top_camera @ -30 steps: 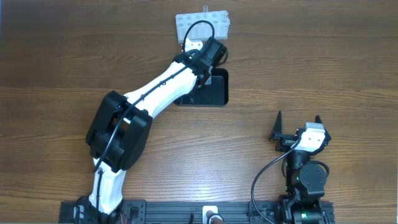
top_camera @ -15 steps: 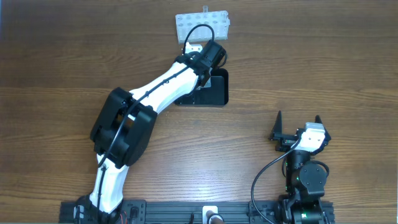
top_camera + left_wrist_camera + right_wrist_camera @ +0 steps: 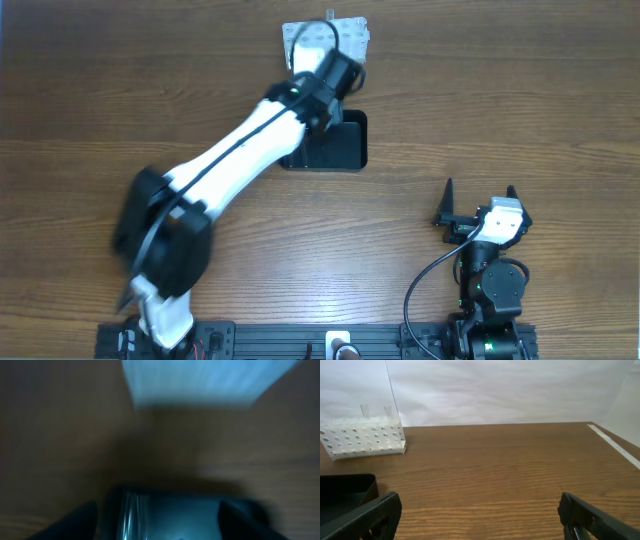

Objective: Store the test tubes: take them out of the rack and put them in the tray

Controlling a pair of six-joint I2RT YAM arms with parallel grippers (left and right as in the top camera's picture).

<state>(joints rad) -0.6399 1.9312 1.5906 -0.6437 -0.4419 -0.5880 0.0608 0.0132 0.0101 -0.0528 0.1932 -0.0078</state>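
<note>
Rack: a white rack [image 3: 365,436] is standing at the far side of the surface [image 3: 520,90]; it is a rectangular block of translucent plastic, with rows of small round holes across its top and front.
Rack contents: two clear test tubes [image 3: 387,410] are standing upright in the rack's far row; their open tops are rising above the block.
Tray: a black tray [image 3: 350,150] is lying just in front of the rack, apart from it; it is rectangular with rounded corners, a raised rim and a smooth dark finish.
Tray contents: the left arm [image 3: 240,150] is covering much of the tray in the top view; in the left wrist view a pale glint is showing inside near one wall, too blurred to identify.
Left gripper: the left gripper [image 3: 157,507] is hovering over the tray's far end, facing the rack; its fingers [image 3: 75,522] are standing apart, and nothing is showing between them, as far as the blur allows.
Right gripper: the right gripper [image 3: 480,502] is held up near its own base, well apart from tray and rack; its fingers are spread wide and holding nothing.
Surface: brown wood grain, flat and matte.
</note>
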